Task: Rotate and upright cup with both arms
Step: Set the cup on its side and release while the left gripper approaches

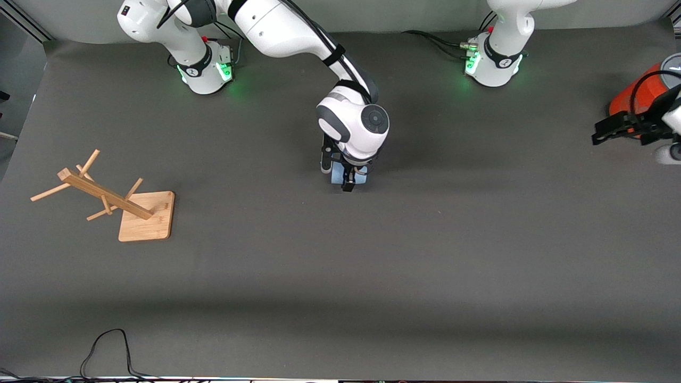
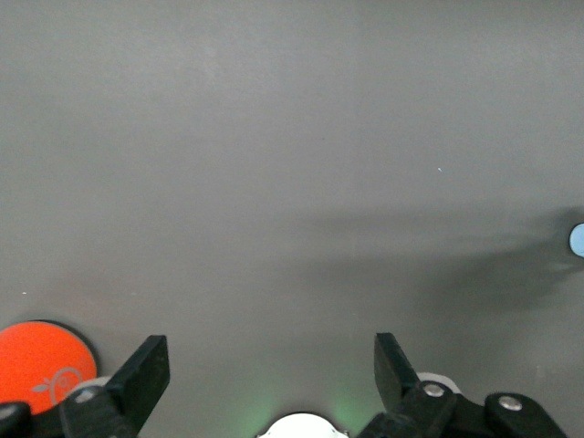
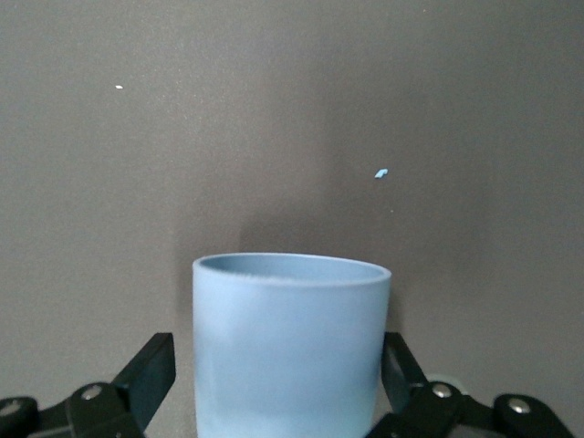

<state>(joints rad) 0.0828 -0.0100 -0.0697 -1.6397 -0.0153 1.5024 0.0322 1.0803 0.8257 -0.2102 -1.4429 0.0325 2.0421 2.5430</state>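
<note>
Clearly the cup (image 3: 290, 342) sits between the two fingers of the right claw (image 1: 348, 178), near the middle of the tabletop (image 1: 340, 276), its long axis running straight out from the claw with the rim leading; the fingers stand at its sides, and whether they press it I cannot tell. Much farther off, near the edge at the left arm's end, the left claw (image 2: 272, 370) hangs spread apart and empty, moving high above the table by the orange cylinder (image 1: 641, 98), so the right arm is much the nearer.

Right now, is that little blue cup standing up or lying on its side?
Lying on its side: the cup lies between the right gripper fingers, its rim pointing along the table.
</note>
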